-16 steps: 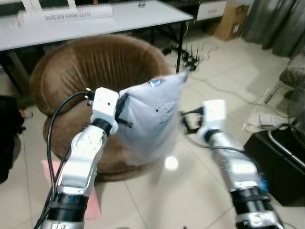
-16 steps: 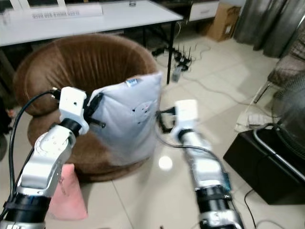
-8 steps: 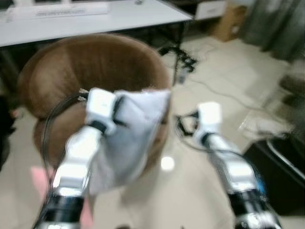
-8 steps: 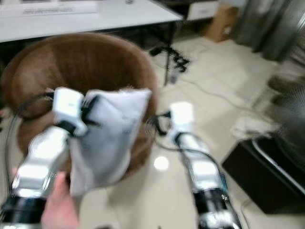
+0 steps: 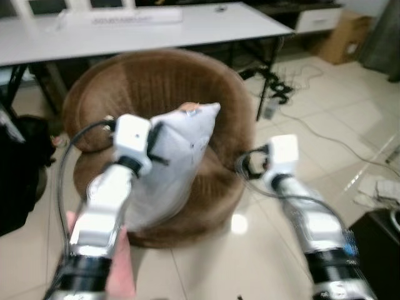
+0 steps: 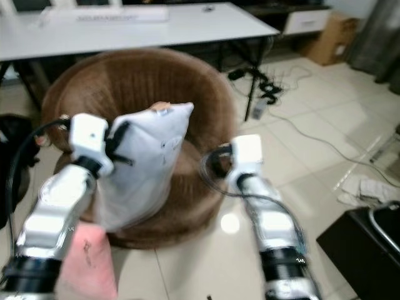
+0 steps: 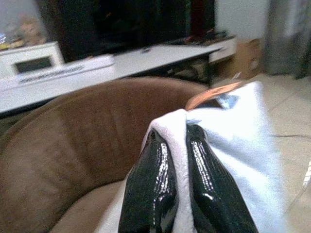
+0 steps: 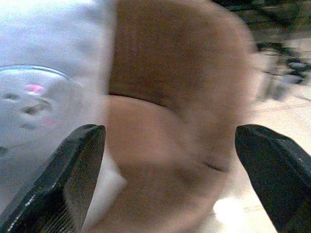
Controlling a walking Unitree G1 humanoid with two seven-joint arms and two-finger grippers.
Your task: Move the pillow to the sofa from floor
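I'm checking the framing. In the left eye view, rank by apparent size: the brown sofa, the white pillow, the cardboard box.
Largest to smallest, as they look:
1. Brown sofa
2. White pillow, held up by the left gripper
3. Cardboard box, though it stands far off, so its true size is unsure.

Pale grey pillow (image 5: 172,159), upright, pinched aloft, over brown round sofa (image 5: 150,81)
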